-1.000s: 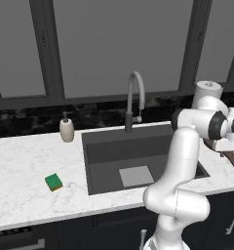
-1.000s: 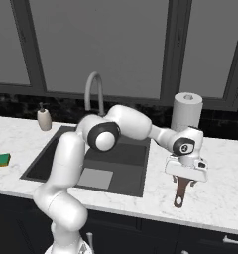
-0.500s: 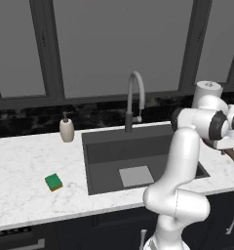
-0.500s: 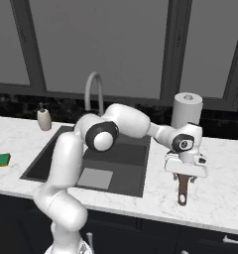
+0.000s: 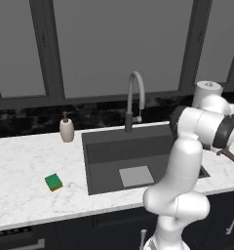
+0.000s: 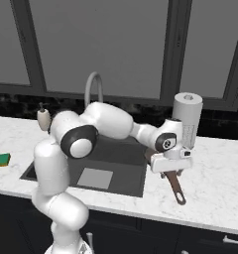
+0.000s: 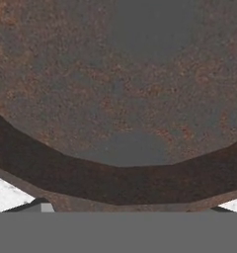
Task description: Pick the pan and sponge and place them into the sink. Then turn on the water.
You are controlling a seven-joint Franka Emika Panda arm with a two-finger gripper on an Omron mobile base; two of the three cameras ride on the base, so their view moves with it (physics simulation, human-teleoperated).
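Pan (image 6: 166,171) at marble counter (image 6: 215,183) just right of sink (image 6: 121,171), handle running toward counter's front edge, away from window. Gripper (image 6: 170,166) directly over pan's rim at handle root, close above or touching; in hand view pan's rusty floor and rim right ahead of fingers, jaw state unclear, cannot tell whether spread or pinching. Sponge (image 5: 53,182) far off on counter left of sink.

sponge (image 5: 53,182) left of sink (image 5: 102,155), handle (image 5: 232,157) possibly pan's
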